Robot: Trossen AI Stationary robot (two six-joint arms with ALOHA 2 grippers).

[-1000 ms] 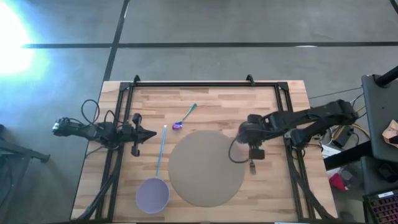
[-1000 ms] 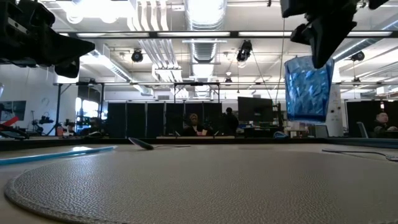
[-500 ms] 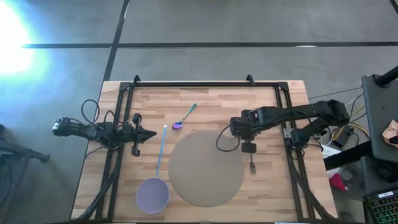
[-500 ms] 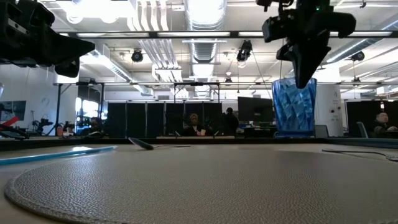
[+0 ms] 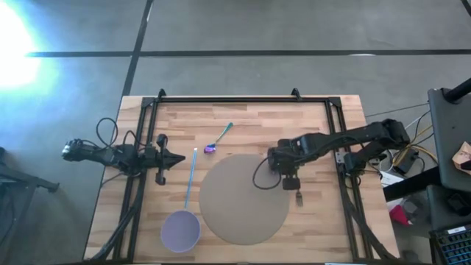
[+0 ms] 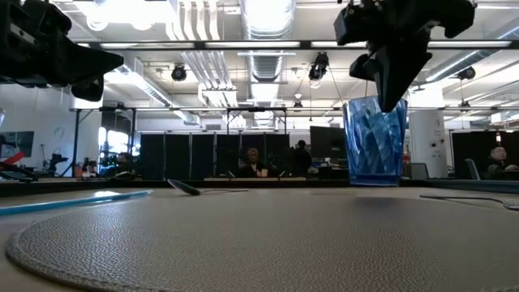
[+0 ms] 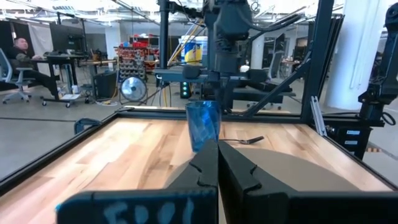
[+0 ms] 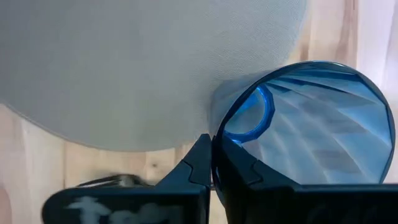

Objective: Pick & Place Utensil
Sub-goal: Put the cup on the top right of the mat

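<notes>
A clear blue ribbed cup [image 6: 375,143] hangs upright under my right gripper [image 6: 390,99], which is shut on its rim over the right edge of the round grey mat [image 5: 243,197]. The left wrist view shows the cup [image 7: 203,126] too. Whether its base touches the mat I cannot tell. A dark fork [image 5: 298,196] lies on the wood just right of the mat. A purple spoon with a green handle [image 5: 218,138] lies beyond the mat. My left gripper [image 5: 175,158] waits, shut, at the table's left side. My right gripper pinches the cup's wall at the rim [image 8: 216,138], one finger [image 8: 239,171] inside the cup and the other [image 8: 196,165] outside. The fingers come from above, pointing down. The cup stays upright below them, mouth up.
A long blue ladle [image 5: 189,184] with a pale purple bowl [image 5: 180,230] lies left of the mat. A black frame [image 5: 228,98] runs along the far edge and both sides of the table. Bare wood shows at the far right, past the mat.
My right gripper has carried the cup toward the table's left, from beside the mat to its right edge, and has come down. The cup has stayed upright and now sits lower, close to the mat.
</notes>
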